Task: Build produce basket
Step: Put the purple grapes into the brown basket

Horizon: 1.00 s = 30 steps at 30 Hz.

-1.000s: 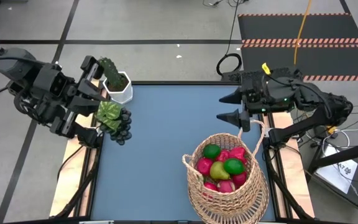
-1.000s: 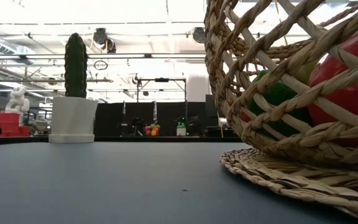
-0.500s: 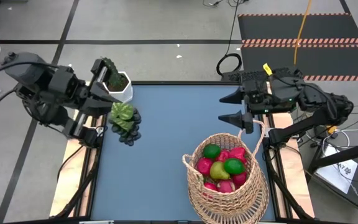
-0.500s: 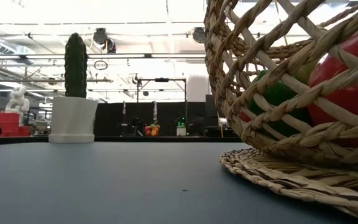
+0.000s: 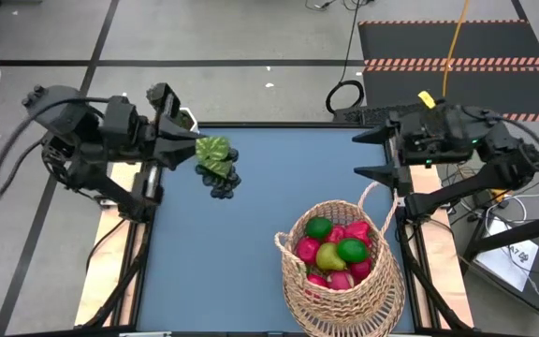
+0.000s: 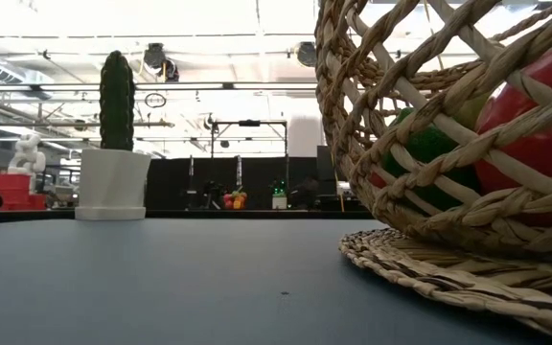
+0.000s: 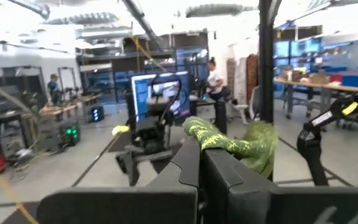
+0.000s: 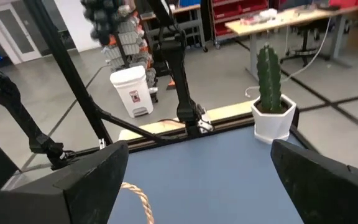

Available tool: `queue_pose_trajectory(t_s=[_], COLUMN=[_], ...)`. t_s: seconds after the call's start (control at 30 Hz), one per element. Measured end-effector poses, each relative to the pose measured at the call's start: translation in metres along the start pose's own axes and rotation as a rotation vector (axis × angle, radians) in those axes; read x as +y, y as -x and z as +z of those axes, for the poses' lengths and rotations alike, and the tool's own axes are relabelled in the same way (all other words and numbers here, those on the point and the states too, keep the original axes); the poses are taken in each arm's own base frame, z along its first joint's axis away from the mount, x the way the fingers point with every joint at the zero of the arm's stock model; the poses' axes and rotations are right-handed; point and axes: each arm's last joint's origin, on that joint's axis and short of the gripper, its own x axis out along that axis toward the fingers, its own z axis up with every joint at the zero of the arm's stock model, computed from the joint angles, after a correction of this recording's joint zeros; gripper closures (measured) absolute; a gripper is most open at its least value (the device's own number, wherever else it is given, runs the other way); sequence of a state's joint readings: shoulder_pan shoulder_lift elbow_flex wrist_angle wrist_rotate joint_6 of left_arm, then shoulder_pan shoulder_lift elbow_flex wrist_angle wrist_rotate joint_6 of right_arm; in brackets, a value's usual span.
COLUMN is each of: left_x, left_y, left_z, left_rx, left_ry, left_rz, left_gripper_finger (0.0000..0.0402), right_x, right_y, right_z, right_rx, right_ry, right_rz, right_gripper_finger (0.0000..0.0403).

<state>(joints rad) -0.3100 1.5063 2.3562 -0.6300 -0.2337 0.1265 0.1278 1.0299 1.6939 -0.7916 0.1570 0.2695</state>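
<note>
Above the table's far left part, the left gripper (image 5: 192, 150) is clamped on a dark grape bunch (image 5: 221, 178) by its green leaf, the grapes hanging just beyond the fingertips, well apart from the basket (image 5: 341, 281). Basket sits at the near right, holding red, green and yellow fruit (image 5: 335, 251). Right gripper (image 5: 371, 153) hangs spread wide, empty, just beyond the basket's handle.

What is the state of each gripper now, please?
Left gripper: closed, holding the grape bunch by its leaves.
Right gripper: open, holding nothing.
</note>
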Motion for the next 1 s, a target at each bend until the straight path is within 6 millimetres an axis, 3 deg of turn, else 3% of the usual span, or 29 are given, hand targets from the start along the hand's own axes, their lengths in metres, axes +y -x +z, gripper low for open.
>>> queue_pose_trajectory(t_s=[0.4,0.7,1.0], left_x=[-0.006,0.001,0.003], left_y=[-0.042,-0.070,-0.099], left_z=[-0.024,-0.040,-0.064], left_rx=[0.046,0.044,0.063], left_ry=[0.035,0.025,0.015], left_rz=[0.183,0.531,0.849], left_gripper_finger=[0.0397,0.0399,0.0398], right_x=[-0.008,-0.012,-0.013], right_y=[0.030,0.032,0.021], right_z=[0.003,0.004,0.006], right_rx=[-0.069,-0.094,-0.106], right_ry=[0.094,0.079,0.077], right_rz=[-0.022,-0.134,-0.227], right_gripper_finger=[0.0014,0.0014,0.0014])
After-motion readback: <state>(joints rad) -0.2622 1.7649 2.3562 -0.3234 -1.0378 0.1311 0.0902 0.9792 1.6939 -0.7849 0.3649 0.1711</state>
